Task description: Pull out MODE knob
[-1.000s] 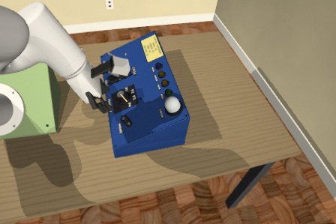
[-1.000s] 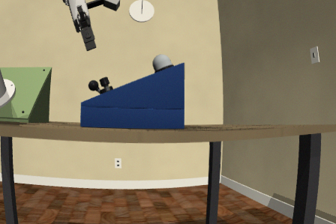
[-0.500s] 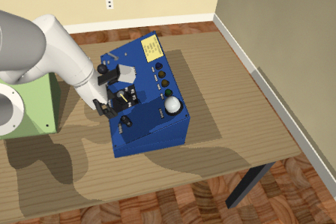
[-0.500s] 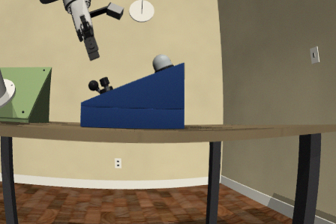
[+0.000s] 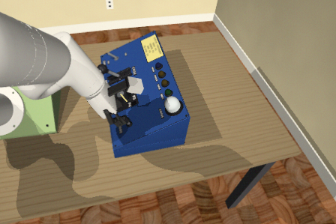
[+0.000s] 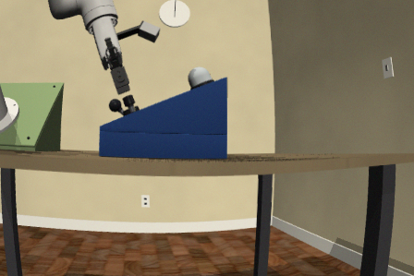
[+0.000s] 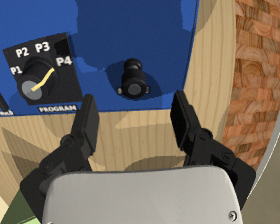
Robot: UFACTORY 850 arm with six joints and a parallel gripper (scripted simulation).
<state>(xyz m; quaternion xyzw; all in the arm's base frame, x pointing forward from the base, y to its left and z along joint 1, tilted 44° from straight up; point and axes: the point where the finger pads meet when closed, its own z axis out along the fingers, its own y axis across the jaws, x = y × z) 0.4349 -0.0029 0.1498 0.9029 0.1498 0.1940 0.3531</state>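
Note:
The blue console (image 5: 146, 92) stands on the wooden table. Its black MODE knob (image 7: 132, 79) sits near the low front edge of the sloped panel and also shows in the side view (image 6: 129, 102). My gripper (image 7: 134, 104) is open and empty. It hovers just above the knob, with the fingers a little short of it on either side. From the side the fingertips (image 6: 122, 87) hang a small gap above the knob. In the overhead view the gripper (image 5: 118, 119) covers the knob.
The PROGRAM selector (image 7: 36, 83) with a yellow pointer lies left of the knob. A ball-ended lever (image 5: 109, 70), a column of lamps (image 5: 162, 77) and a white dome (image 5: 172, 104) are on the panel. A green box (image 5: 34, 114) stands beside the console.

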